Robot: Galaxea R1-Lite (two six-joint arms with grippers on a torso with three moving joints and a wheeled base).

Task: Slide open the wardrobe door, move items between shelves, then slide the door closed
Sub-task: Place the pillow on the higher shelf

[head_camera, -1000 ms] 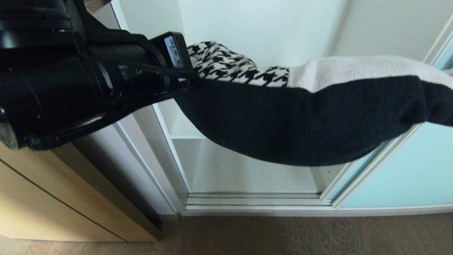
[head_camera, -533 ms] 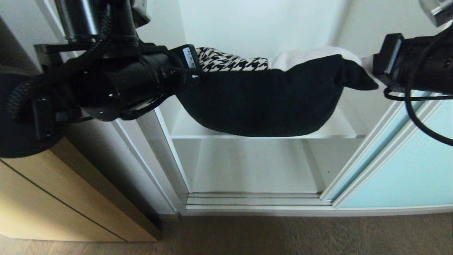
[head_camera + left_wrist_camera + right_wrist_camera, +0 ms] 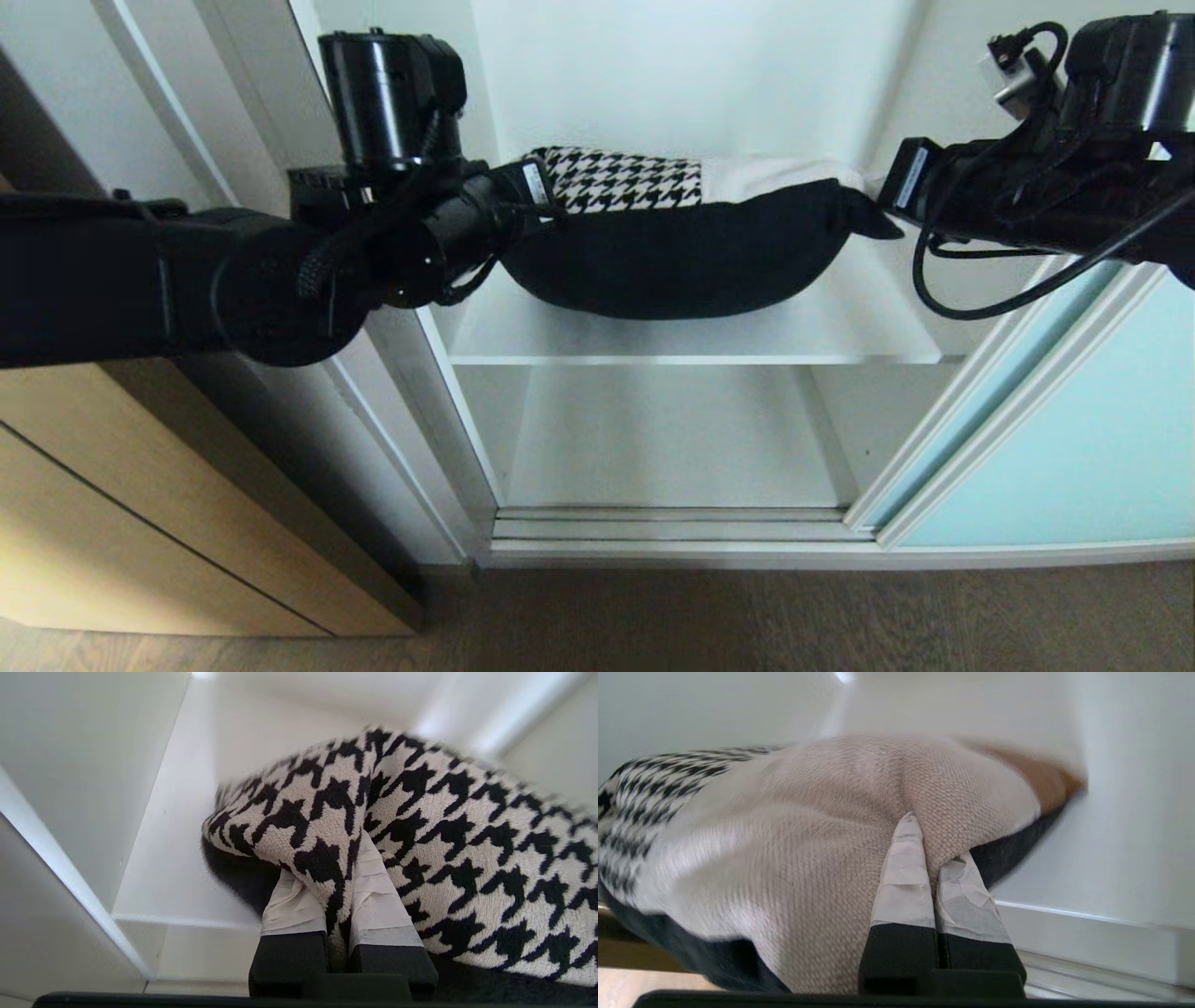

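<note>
Both grippers carry one load, and that load has moved: a second ago the cushion (image 3: 672, 266) hung close under the head camera and filled the view; half a second ago it was lower and further in; now it sits well inside the wardrobe, its dark back sagging onto or just above the upper shelf (image 3: 840, 327). Contact with the board cannot be confirmed from the head view.

Largest item first. The sliding wardrobe door (image 3: 1074, 439) stands pushed aside, below and outboard of the right gripper, leaving the opening clear. The upper shelf lies directly beneath the span between the two grippers; the lower shelf (image 3: 672, 448) beneath it is bare. The cushion hangs between the grippers, houndstooth patch at the left end, cream patch at the right.

Left gripper (image 3: 337, 891): taped fingers (image 3: 292, 905) pinched together on a fold of the houndstooth corner. Right gripper (image 3: 936, 858): fingers clamped tight on a fold of the cream corner, close to the side wall (image 3: 1125, 788).

Judgement: the transfer is in its placing stage. Remaining work appears to be settling the cushion on the board, letting go at both ends, drawing the arms out and sliding the door across. Risk noted: the right corner is near the wall and could snag on withdrawal.
</note>
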